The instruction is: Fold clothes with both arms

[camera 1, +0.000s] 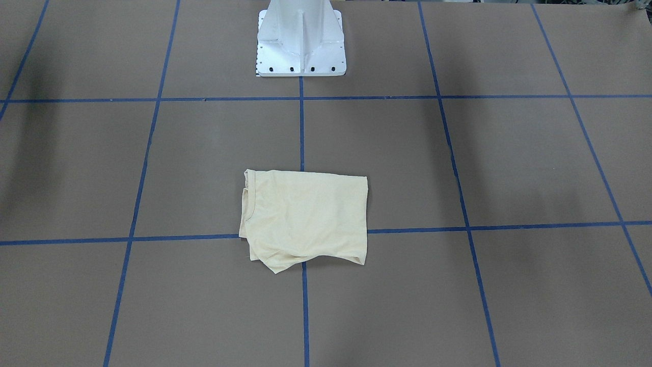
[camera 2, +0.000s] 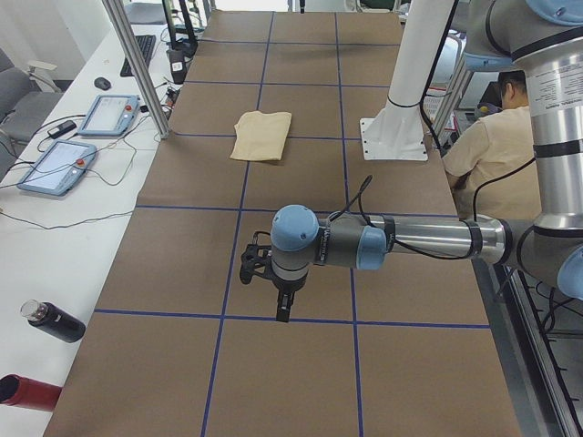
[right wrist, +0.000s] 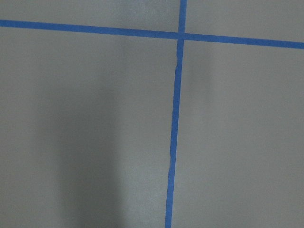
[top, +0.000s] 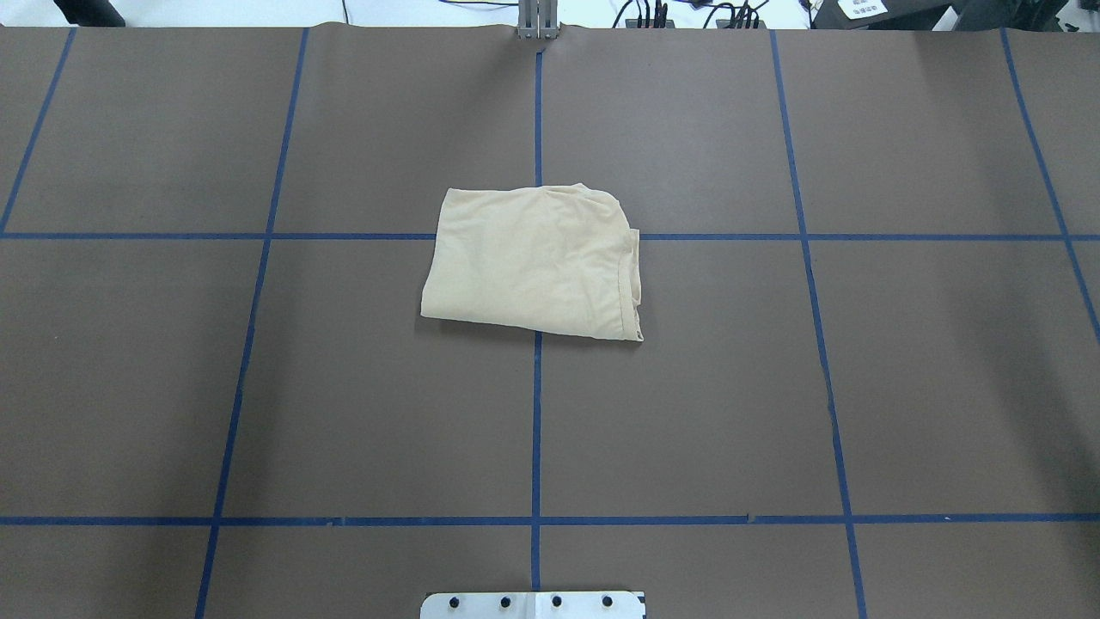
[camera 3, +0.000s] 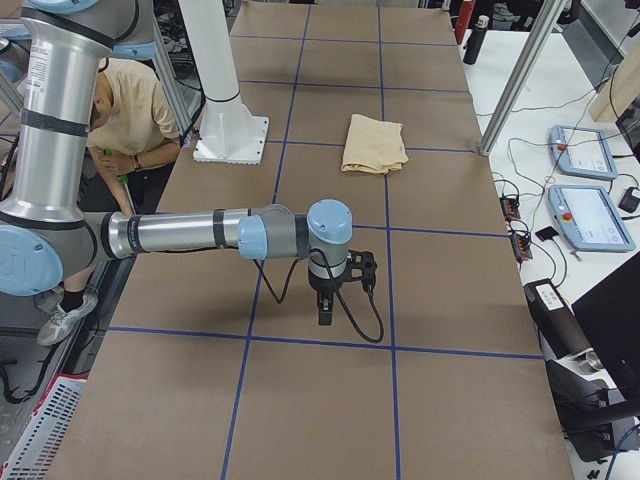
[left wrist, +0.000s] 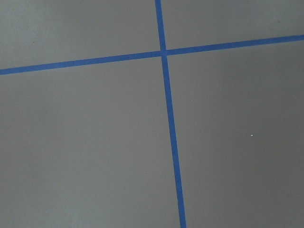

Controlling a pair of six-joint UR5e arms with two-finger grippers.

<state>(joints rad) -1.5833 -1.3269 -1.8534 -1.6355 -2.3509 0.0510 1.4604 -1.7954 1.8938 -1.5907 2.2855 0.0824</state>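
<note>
The cream shirt (camera 1: pixel 305 219) lies folded into a compact rectangle at the middle of the brown table (top: pixel 344 387). Its print and neck label are hidden. It also shows in the overhead view (top: pixel 533 262), the left side view (camera 2: pixel 261 135) and the right side view (camera 3: pixel 373 143). My left gripper (camera 2: pixel 282 308) hangs over bare table at the left end, far from the shirt. My right gripper (camera 3: pixel 325 308) hangs over bare table at the right end, also far from it. Both show only in side views, so I cannot tell whether they are open or shut. Both wrist views show only table and blue tape.
The white pedestal base (camera 1: pixel 301 41) stands behind the shirt. Blue tape lines (top: pixel 537 413) grid the table. Teach pendants (camera 2: pixel 59 164) and bottles (camera 2: pixel 50 320) lie on the white side bench. A person (camera 3: pixel 125 110) crouches behind the robot.
</note>
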